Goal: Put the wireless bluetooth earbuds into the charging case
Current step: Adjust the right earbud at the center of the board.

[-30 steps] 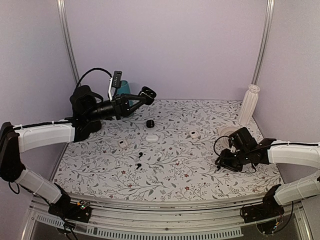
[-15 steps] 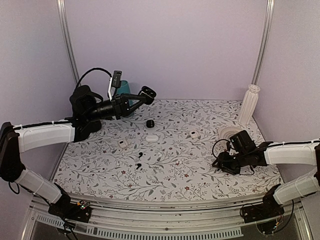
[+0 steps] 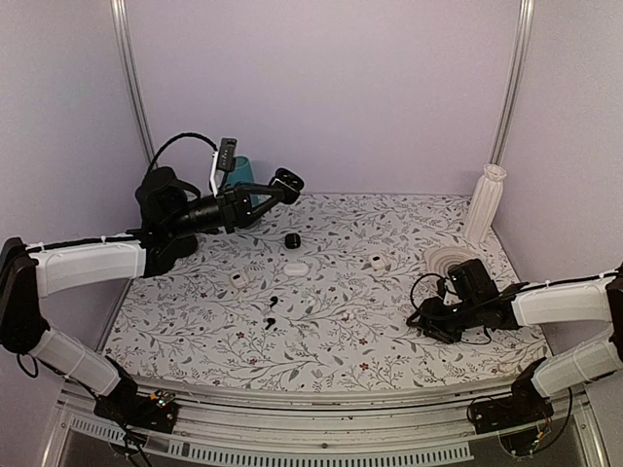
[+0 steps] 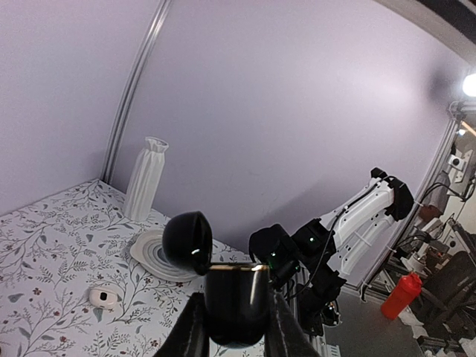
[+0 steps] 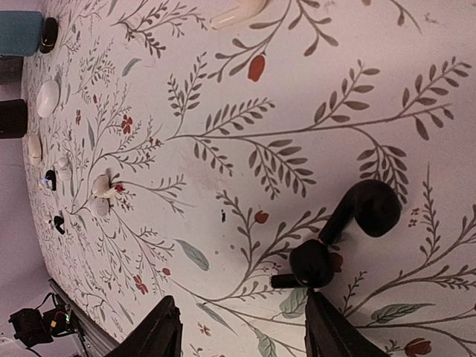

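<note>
Right claw (image 5: 242, 312) open, widened and moved up to earbuds (image 5: 368, 208) in front of vase (image 3: 484, 202) | left claw (image 4: 238, 327) clamps open case (image 4: 236, 297), far from vase | earbud pickup looks next

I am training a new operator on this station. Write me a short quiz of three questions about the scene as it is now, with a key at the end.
1. True or false: the left tool holds the charging case in the air, with the lid open.
2. In the right wrist view, what lies on the table nearest the open right tool?
A) two black earbuds
B) a white case
C) a blue cup
3. Fill in the word: the white vase at the far right stands ____ (upright / tipped over).

Key: 1 true; 2 A; 3 upright.
</note>
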`<state>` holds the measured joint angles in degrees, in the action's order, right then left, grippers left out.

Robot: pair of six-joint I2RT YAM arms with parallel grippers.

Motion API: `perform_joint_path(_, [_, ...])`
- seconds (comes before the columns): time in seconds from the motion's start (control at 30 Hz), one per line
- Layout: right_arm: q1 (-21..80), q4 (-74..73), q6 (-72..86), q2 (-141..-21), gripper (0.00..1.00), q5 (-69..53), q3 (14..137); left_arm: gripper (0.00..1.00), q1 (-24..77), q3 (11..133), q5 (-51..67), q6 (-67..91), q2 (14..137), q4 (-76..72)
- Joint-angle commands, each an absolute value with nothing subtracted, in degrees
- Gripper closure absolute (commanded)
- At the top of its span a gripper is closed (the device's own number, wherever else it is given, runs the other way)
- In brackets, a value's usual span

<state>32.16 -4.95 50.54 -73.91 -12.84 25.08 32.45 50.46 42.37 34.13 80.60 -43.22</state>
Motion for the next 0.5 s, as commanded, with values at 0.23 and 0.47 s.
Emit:
perform_joint_path(0.23, [33.13, -4.30, 51.47, -76.82, 0.43, -14.14, 28.29, 1.00, 31.82, 49.13, 42.23, 34.10, 80.07, -45.26])
perform_joint_path(0.47, [33.13, -13.54, 50.32, -71.08, 0.44, -9.69, 28.42, 1.00, 31.70, 49.31, 42.28, 33.82, 79.96, -44.82])
